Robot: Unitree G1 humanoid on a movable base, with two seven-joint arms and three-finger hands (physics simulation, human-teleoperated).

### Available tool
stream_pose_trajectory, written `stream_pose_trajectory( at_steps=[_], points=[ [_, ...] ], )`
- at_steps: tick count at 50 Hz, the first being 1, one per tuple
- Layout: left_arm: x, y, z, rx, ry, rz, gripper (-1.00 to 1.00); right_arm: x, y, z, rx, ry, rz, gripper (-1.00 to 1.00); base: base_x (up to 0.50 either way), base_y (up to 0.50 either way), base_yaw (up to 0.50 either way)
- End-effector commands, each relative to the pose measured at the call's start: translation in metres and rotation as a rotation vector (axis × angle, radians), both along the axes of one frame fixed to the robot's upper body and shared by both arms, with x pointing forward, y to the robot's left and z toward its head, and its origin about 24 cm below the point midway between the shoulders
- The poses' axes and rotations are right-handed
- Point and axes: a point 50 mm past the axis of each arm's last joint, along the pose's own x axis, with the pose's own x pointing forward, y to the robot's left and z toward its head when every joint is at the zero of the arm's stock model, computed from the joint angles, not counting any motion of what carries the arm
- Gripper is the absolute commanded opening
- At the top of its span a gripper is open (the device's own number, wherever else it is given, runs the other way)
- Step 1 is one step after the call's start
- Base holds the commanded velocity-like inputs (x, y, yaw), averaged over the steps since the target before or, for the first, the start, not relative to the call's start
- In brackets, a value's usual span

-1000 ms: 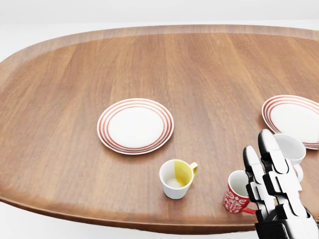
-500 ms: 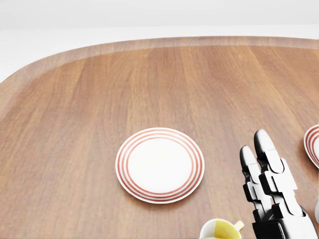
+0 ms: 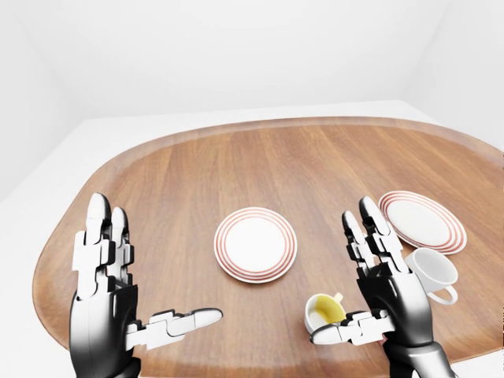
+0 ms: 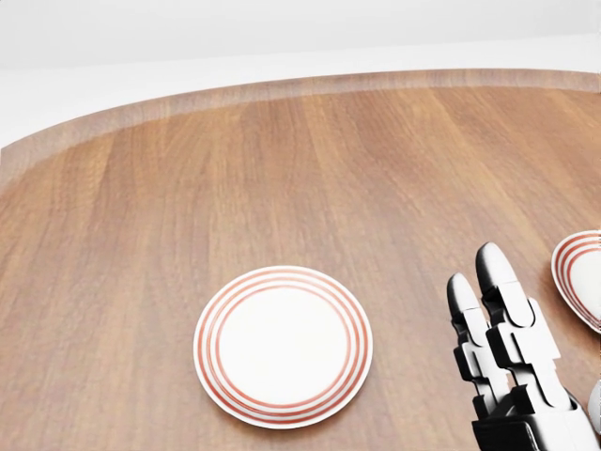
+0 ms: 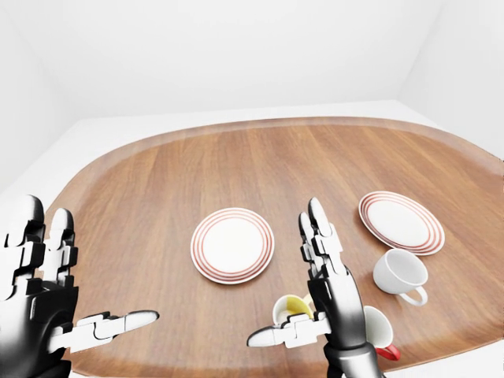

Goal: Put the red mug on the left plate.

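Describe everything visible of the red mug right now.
The red mug shows in the right-eye view, and as a sliver in the left-eye view, mostly hidden behind the right hand. What shows is a white inner rim, a red outer wall and a red handle sticking out to the view's right. It looks upright on the wooden table, near the view's bottom edge, below the white mug. Whether the hand touches it cannot be told; the fingers are spread open.
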Motion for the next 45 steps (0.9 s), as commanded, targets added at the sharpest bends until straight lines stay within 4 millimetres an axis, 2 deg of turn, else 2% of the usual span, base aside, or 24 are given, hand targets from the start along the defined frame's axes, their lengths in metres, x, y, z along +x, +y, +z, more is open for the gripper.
stream_pose_trajectory(
  at_steps=[1, 16, 21, 23, 26, 28, 29, 31, 33, 37, 40, 42, 45],
  points=[
    [0.001, -0.001, -0.001, -0.004, 0.002, -0.012, 1.00, -0.001, 0.001, 0.000, -0.001, 0.000, 0.006, 1.00, 0.50, -0.06, 0.00],
    [0.001, 0.000, -0.002, -0.006, 0.007, -0.010, 1.00, 0.003, 0.004, -0.003, -0.025, 0.021, -0.001, 1.00, 0.50, -0.06, 0.00],
    [0.001, 0.000, -0.003, -0.006, 0.012, -0.007, 1.00, 0.010, 0.004, -0.007, -0.029, 0.076, -0.024, 1.00, 0.00, 0.00, 0.00],
    [0.003, 0.000, -0.006, -0.013, 0.026, -0.002, 1.00, 0.012, 0.008, 0.004, -0.098, 0.043, -0.065, 1.00, 0.00, 0.00, 0.00],
    [0.006, -0.001, -0.009, -0.012, 0.033, -0.009, 1.00, 0.012, 0.018, 0.027, -0.225, -0.090, -0.005, 1.00, 0.00, 0.00, 0.00],
    [0.007, -0.002, -0.010, -0.010, 0.035, -0.012, 1.00, 0.019, 0.023, 0.055, -0.314, -0.264, 0.016, 1.00, 0.00, 0.00, 0.00],
    [0.006, -0.001, -0.011, -0.012, 0.041, -0.008, 1.00, 0.032, 0.027, 0.073, -0.447, -0.391, -0.021, 1.00, 0.00, 0.00, 0.00],
    [0.005, 0.001, -0.011, -0.018, 0.042, 0.001, 1.00, 0.052, 0.028, 0.081, -0.600, -0.435, -0.066, 1.00, 0.00, 0.00, 0.00],
    [0.005, 0.003, -0.011, -0.025, 0.040, 0.006, 1.00, 0.069, 0.026, 0.083, -0.677, -0.423, -0.100, 1.00, 0.00, 0.00, 0.00],
    [0.007, 0.002, -0.014, -0.029, 0.050, 0.004, 1.00, 0.100, 0.015, 0.073, -0.766, -0.314, -0.120, 1.00, 0.00, 0.00, 0.00],
    [0.006, 0.003, -0.014, -0.031, 0.051, 0.007, 1.00, 0.109, 0.006, 0.066, -0.877, -0.256, -0.178, 1.00, 0.00, 0.00, 0.00],
    [0.006, 0.004, -0.014, -0.032, 0.050, 0.010, 1.00, 0.111, 0.000, 0.063, -1.010, -0.212, -0.207, 1.00, 0.00, 0.00, 0.00],
    [0.006, 0.004, -0.014, -0.032, 0.051, 0.010, 1.00, 0.112, -0.001, 0.063, -1.013, -0.197, -0.214, 1.00, 0.00, 0.00, 0.00]
  ],
)
